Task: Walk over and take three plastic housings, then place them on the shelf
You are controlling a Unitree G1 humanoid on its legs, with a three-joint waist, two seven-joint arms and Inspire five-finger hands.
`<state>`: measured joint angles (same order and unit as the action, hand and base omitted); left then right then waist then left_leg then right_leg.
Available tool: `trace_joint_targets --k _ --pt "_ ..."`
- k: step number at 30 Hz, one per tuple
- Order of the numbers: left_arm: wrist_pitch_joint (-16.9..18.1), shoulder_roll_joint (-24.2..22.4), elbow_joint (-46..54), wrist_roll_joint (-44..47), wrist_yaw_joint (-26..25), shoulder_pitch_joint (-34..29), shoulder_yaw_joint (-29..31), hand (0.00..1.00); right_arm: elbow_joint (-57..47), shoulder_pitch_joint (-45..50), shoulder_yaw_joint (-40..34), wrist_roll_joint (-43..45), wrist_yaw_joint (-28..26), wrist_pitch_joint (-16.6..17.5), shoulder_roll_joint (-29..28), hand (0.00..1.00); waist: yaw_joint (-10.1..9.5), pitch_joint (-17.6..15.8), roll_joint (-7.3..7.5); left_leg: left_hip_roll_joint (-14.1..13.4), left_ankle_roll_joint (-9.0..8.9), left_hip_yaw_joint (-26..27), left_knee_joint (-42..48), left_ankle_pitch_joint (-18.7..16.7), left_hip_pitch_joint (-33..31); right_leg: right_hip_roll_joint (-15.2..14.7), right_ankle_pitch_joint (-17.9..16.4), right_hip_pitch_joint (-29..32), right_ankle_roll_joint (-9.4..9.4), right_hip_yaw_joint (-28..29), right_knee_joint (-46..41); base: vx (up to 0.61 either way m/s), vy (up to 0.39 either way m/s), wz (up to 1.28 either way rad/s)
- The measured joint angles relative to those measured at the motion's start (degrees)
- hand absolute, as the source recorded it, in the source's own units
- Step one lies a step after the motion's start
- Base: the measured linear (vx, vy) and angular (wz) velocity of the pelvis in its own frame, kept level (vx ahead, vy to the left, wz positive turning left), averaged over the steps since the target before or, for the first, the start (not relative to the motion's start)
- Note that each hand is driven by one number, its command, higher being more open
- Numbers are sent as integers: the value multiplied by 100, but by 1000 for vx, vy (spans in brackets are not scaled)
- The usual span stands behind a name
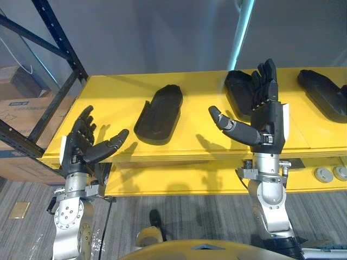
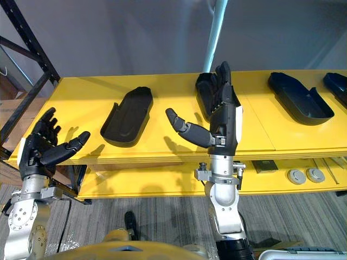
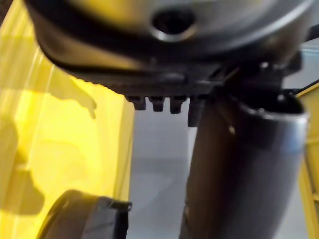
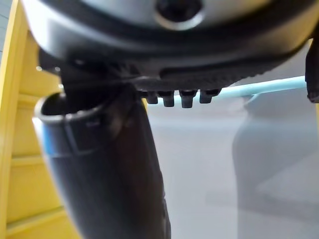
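- Two robot hands hang raised at the front edge of the yellow shelf [image 1: 195,81], and neither holds anything.
- Left robot hand [image 1: 81,143]: near the shelf's left front corner, fingers relaxed and spread, thumb stretched out toward the right, palm empty.
- Right robot hand [image 1: 265,116]: fingers straight and pointing up, thumb reaching out to the left, palm empty. Its fingers overlap the middle housing [image 2: 201,92] in the head views.
- Left housing [image 1: 158,114]: a black plastic shell lying on the shelf between the two robot hands, apart from both. In the left wrist view its dark edge [image 3: 84,214] shows on the yellow surface past the thumb.
- Right housing [image 2: 300,97]: lies open side up on the shelf, well to the right of the right robot hand, with the tip of a fourth housing [image 2: 337,86] just beyond it.
- Black rack frame [image 1: 54,32] stands at the shelf's left end, with cardboard boxes [image 1: 21,114] behind it.
- Two round grey discs [image 2: 303,175] sit on the lower yellow level.
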<state>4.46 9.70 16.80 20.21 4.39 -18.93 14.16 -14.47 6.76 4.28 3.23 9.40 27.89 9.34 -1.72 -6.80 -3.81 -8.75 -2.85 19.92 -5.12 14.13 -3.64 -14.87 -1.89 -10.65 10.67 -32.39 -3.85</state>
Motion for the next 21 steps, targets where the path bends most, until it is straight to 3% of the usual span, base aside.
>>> trace_joint_targets --k 6,11,21 --pt "-357 8 -195 487 587 -7 -222 100 0 48 -71 40 -5 0 2 100 38 44 -52 -19 -58 106 0 -15 12 -1 14 68 14 111 -6 11 -13 -9" --pt "-600 20 -733 922 675 42 -399 100 0 81 -160 276 -11 0 3 100 46 51 -50 -26 -78 144 0 -31 15 -1 17 89 20 140 -6 9 -12 -3" --pt "-492 41 -993 1120 721 139 -511 100 1 121 -170 275 4 0 5 100 44 102 -56 -39 -80 194 -1 -42 25 -2 14 123 10 196 -11 -12 0 -2"
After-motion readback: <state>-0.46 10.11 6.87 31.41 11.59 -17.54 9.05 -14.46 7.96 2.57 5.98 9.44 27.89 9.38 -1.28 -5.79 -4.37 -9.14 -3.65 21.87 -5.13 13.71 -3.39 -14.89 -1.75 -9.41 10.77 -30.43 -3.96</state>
